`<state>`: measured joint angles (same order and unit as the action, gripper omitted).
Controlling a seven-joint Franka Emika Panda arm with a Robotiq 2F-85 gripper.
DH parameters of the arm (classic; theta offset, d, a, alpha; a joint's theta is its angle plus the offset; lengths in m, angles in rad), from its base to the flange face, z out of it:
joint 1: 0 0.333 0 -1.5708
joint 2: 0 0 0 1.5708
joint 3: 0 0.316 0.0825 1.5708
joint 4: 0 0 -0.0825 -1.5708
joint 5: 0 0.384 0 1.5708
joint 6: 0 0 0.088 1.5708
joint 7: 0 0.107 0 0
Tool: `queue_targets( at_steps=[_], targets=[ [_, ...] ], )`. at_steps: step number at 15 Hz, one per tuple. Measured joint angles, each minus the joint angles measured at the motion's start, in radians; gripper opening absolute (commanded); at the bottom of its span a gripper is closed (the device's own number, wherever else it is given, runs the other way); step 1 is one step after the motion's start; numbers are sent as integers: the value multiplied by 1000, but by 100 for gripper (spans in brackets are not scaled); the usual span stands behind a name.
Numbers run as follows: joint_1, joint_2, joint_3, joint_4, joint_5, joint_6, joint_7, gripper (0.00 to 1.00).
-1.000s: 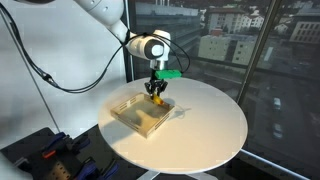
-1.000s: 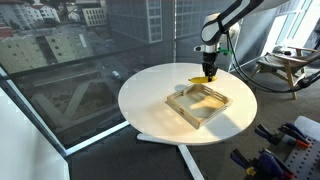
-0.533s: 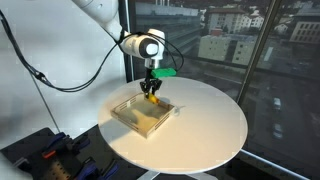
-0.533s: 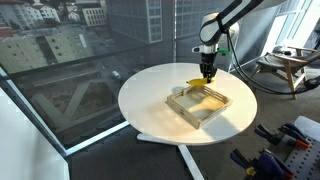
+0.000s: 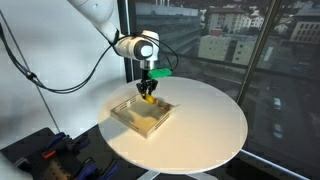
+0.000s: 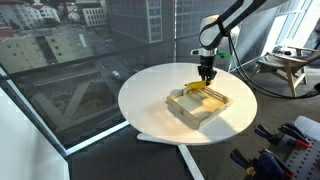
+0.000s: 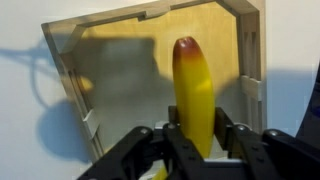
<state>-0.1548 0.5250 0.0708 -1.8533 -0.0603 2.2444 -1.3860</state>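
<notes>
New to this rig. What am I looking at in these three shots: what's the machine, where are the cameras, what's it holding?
The machine is a single robot arm with a two-finger gripper at its end. Two pictures come from cameras standing off in the room. They look from different places at a round white table beside large windows. The third comes from a camera on the arm's wrist, looking down past the fingers. On the table lies a shallow wooden tray. The gripper is shut on a yellow banana and holds it over the tray, near one wall. Whether the banana touches the tray's bottom cannot be told.
</notes>
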Motion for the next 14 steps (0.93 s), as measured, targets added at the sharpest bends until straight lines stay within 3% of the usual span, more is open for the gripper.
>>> queue_targets(
  at_steps=[14],
  targets=[
    [10, -7, -1, -61, -35, 118, -1, 13]
  ],
)
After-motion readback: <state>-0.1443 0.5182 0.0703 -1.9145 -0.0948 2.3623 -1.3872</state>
